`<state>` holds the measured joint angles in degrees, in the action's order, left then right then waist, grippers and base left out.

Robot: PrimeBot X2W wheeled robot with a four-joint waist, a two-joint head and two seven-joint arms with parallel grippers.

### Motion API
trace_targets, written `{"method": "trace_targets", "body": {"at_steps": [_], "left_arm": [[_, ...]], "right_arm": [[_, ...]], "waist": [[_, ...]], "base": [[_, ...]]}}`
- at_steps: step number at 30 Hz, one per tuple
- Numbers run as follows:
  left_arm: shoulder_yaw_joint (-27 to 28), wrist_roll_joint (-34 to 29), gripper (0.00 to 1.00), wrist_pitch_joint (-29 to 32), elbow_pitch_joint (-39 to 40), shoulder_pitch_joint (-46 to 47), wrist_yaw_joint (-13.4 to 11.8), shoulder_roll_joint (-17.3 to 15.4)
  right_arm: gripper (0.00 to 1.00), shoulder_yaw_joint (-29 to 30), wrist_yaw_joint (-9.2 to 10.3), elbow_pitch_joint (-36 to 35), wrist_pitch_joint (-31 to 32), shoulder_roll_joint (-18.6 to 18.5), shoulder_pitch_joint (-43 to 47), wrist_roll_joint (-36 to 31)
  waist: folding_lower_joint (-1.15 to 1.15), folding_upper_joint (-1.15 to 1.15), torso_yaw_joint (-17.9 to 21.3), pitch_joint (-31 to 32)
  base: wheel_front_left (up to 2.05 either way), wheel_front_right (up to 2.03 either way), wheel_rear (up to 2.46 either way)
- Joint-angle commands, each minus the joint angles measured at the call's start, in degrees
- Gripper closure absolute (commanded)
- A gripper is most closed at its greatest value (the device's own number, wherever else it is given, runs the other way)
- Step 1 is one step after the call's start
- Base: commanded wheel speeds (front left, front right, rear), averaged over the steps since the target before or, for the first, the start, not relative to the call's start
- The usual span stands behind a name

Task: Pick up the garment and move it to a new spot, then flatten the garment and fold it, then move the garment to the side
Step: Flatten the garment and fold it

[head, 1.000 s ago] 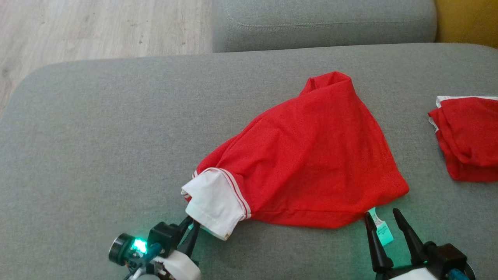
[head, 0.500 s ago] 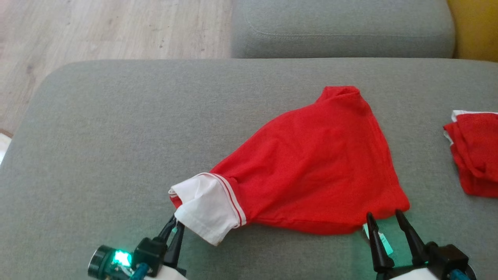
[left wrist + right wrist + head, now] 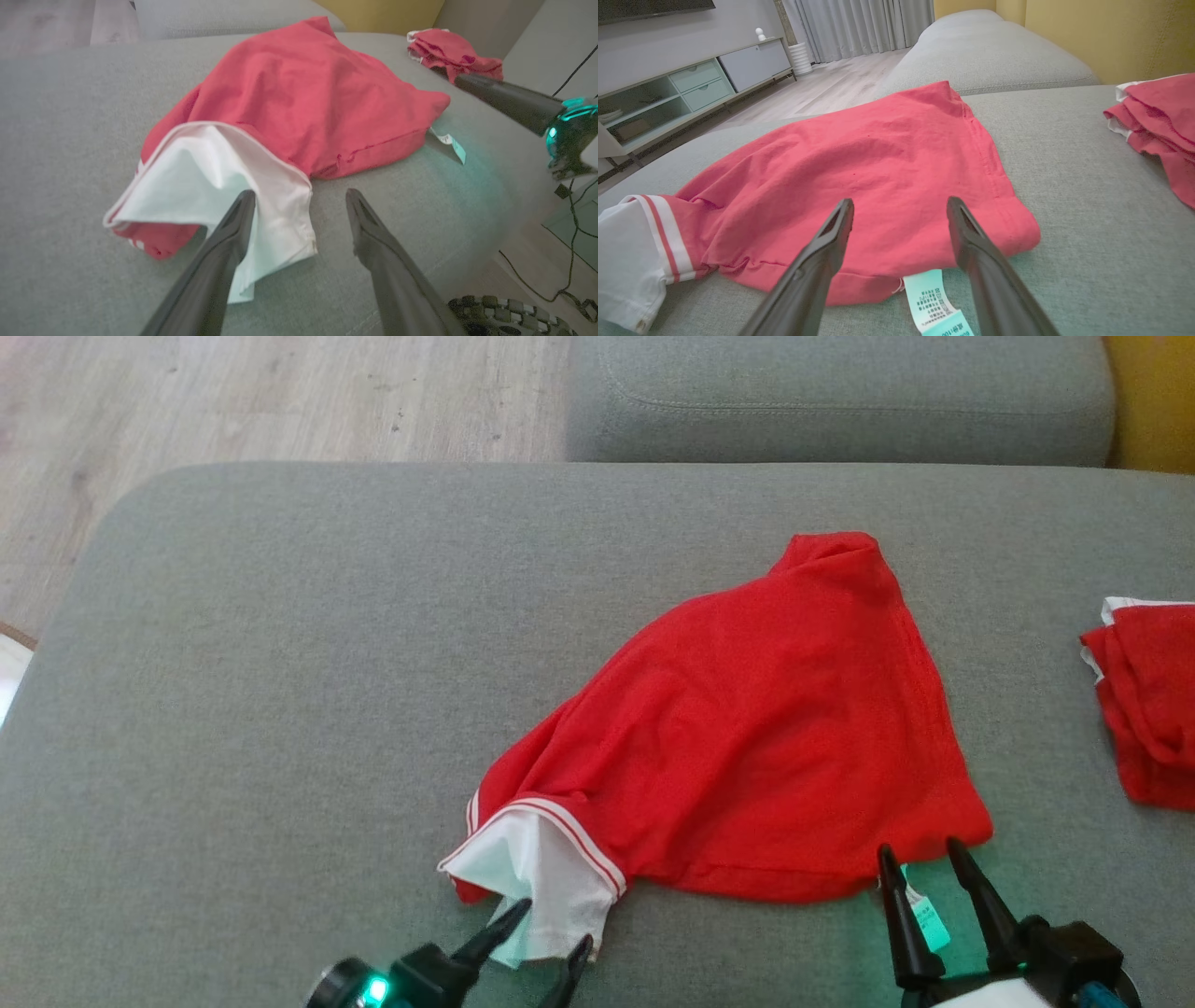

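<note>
Grey sofa (image 3: 280,663), wood floor (image 3: 233,401)

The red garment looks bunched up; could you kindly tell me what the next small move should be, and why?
Probably ease the right end effector forward and close on the hem corner of the red garment: its jaws stand open astride the care label, just short of the hem, and the cloth lies bunched, not flat.

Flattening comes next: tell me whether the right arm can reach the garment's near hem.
Probably yes: the right end effector is open, with the garment's hem lying bare right at its fingertips.
</note>
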<state>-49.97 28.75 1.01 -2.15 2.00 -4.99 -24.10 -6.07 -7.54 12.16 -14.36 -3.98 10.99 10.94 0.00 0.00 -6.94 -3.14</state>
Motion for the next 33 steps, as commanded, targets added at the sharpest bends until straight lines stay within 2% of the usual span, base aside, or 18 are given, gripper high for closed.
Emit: {"method": "trace_targets", "body": {"at_steps": [1, 7, 12, 22, 26, 32, 33], "left_arm": [[2.6, 0.5, 0.0, 0.0, 3.0, 1.5, -0.2, -1.6], [6.8, 1.1, 0.0, 1.4, 6.8, 1.5, -4.4, -4.5], [8.6, 3.5, 0.0, 2.6, 5.3, -0.3, -6.5, -5.3], [6.3, 3.4, 0.0, 1.6, -5.1, 1.0, -5.6, -1.2], [5.2, 3.6, 0.0, 0.7, -8.0, 1.6, -4.2, 0.3], [4.3, 2.6, 0.0, 0.0, -12.1, 2.3, -4.1, 0.8], [4.3, 2.5, 0.04, -0.5, -12.8, 2.5, -4.0, 1.0]], "right_arm": [[0.0, -1.2, 0.05, -1.4, -0.6, -0.5, -2.2, 0.1], [0.0, -1.4, 0.05, -1.4, -0.6, -0.4, -2.4, 0.1], [0.0, -1.4, 0.05, -1.4, -0.6, -0.3, -2.8, 0.2], [0.0, -1.8, 0.05, -1.0, -0.6, -0.4, -3.0, 0.4], [0.0, -1.8, 0.05, -0.9, -0.6, -0.5, -3.0, 0.4], [0.0, -1.9, 0.05, -0.9, -0.6, -0.6, -2.8, 0.4], [0.0, -1.9, 0.05, -0.9, -0.6, -0.6, -2.8, 0.4]], "waist": [[0.0, 0.0, 0.2, 0.0], [0.0, 0.0, 0.9, -0.4], [0.0, 0.0, 1.5, -1.0], [0.0, 0.0, 2.2, -1.3], [0.0, 0.0, 2.2, -1.3], [0.0, 0.0, 2.1, -1.1], [0.0, 0.0, 2.0, -1.0]], "base": [[0.0, 0.0, 0.0], [0.0, 0.0, 0.0], [0.0, 0.0, 0.0], [0.0, 0.0, 0.0], [0.0, 0.0, 0.0], [0.0, 0.0, 0.0], [0.0, 0.0, 0.0]]}}
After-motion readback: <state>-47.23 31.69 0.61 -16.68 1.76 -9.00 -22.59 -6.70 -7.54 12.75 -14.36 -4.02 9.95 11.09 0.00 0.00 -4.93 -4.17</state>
